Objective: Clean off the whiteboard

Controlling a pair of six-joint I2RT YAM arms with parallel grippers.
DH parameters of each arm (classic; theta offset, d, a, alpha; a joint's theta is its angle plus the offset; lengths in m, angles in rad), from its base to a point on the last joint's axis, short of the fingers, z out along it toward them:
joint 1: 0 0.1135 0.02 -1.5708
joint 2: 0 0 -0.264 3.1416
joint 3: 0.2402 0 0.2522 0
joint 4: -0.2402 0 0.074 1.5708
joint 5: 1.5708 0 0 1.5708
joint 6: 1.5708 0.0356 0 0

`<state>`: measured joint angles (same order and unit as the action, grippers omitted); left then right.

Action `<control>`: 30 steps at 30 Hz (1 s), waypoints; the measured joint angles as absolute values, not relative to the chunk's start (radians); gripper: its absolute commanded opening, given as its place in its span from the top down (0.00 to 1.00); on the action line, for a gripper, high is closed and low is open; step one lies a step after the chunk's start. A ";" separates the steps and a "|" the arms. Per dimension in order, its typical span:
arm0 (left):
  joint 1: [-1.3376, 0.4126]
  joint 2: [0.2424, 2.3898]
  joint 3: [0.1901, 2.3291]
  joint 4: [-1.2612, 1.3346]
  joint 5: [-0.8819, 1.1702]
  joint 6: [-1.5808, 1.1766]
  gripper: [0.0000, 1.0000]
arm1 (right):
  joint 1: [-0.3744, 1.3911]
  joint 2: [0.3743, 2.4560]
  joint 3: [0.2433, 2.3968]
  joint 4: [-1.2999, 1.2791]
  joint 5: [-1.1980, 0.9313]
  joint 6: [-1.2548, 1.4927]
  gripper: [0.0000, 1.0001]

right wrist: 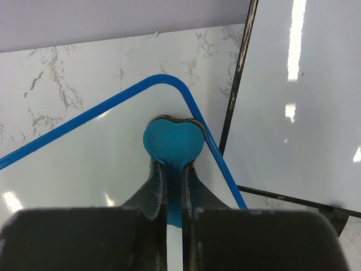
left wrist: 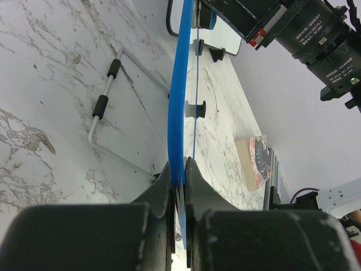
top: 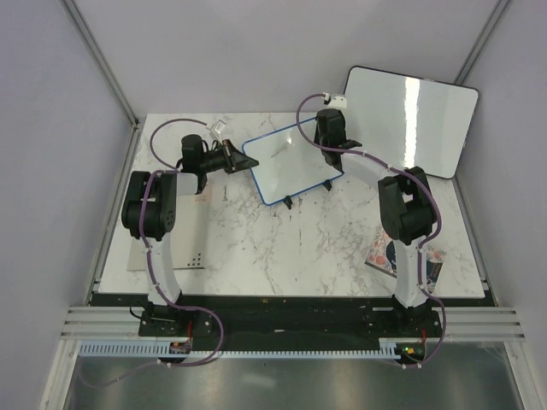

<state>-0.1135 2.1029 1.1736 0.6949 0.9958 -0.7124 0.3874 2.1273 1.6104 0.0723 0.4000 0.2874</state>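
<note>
Pinching the thin blue rim of the whiteboard, the left claw has both fingers shut tight on it, one on each side. From this claw the board looks like a thin line running straight ahead. On one side of the claw a bent metal stand with black grips is joined to the back of the board as its folding leg. On the other side small black feet stick out of the board, and farther off a little picture card lies flat. The right claw is clamped on a blue heart-shaped eraser. The eraser sits on the white face, just inside the round corner of the blue rim. Right beside this claw, past that corner, leans a big black-framed board. Its edge is very near the blue rim, and I cannot tell if they touch. To this claw's left the white face is wide and bare. Ahead of it, past the rim, there is bare marble up to the wall.
</note>
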 measured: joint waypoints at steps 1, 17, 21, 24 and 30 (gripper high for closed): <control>-0.113 2.101 1.174 0.690 0.996 -0.710 0.98 | 0.388 2.127 1.610 0.074 0.402 0.283 1.00; -0.115 2.095 1.174 0.669 1.001 -0.679 0.98 | 0.448 2.097 1.535 0.175 0.399 0.188 1.00; -0.115 2.095 1.174 0.662 1.000 -0.676 0.98 | 0.522 2.096 1.542 0.180 0.409 0.148 1.00; -0.115 2.095 1.174 0.661 1.001 -0.667 0.98 | 0.581 2.098 1.556 0.176 0.400 0.133 1.00; -0.115 2.095 1.174 0.656 1.000 -0.662 0.98 | 0.684 2.143 1.641 0.160 0.370 0.123 1.00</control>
<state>-0.1150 2.0953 1.1736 0.6556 1.0004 -0.6617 0.6842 2.1429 1.6405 0.1604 0.3702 0.1230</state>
